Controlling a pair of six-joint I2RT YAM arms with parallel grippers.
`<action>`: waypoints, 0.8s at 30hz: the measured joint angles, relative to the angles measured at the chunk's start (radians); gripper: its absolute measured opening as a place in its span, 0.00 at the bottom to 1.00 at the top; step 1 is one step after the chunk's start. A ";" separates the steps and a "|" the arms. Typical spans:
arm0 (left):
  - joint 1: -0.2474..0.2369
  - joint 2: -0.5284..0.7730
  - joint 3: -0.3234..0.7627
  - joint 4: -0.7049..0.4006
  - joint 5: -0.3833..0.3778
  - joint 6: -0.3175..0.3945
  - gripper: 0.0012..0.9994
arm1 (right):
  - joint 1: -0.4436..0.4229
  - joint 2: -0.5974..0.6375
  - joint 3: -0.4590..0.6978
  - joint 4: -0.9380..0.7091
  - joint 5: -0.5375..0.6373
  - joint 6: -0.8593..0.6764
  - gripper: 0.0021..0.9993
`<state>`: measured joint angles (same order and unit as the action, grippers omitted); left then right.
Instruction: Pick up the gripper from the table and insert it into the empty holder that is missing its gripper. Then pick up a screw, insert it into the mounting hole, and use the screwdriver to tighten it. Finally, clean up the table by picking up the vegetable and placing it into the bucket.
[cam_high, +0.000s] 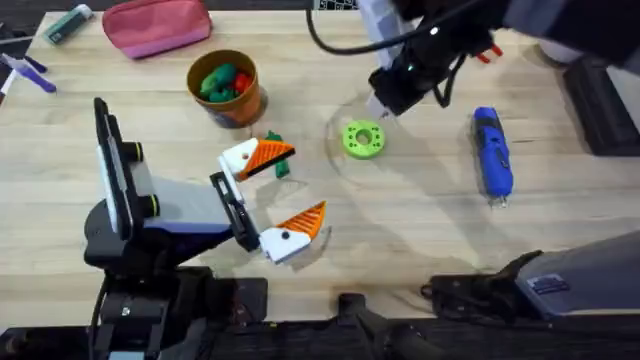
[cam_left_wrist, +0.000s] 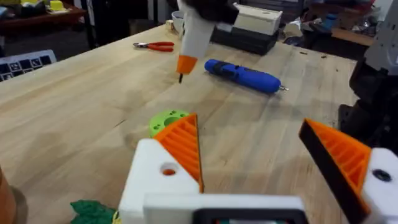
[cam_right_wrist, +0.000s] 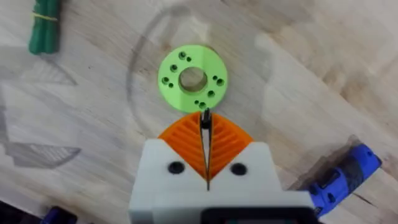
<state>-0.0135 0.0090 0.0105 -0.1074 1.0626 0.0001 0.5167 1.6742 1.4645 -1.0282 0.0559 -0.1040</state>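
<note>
The jaws of the right gripper (cam_right_wrist: 204, 126) are pressed together on a thin dark screw (cam_right_wrist: 204, 116), just above the lime-green disc (cam_right_wrist: 192, 79). To its left, the left gripper (cam_high: 303, 182) is spread wide and holds nothing. I think the screw should travel slowly and straight toward the holder (cam_left_wrist: 155, 180), with a firm pinch.

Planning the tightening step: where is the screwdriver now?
Overhead, the screwdriver lies on the table's right side, right of the lime-green ring disc, untouched.
</note>
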 joint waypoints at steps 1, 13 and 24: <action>0.000 0.000 0.000 0.000 0.000 0.000 0.99 | 0.000 -0.012 0.008 0.000 0.000 0.000 0.00; 0.000 0.000 0.000 0.000 0.000 0.000 0.99 | 0.065 -0.034 0.278 -0.134 0.000 -0.009 0.00; 0.000 0.000 0.000 0.000 0.000 0.000 0.99 | 0.247 -0.030 0.516 -0.206 -0.001 -0.087 0.00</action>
<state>-0.0135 0.0092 0.0105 -0.1075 1.0626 0.0001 0.7635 1.6437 1.9810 -1.2344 0.0551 -0.1911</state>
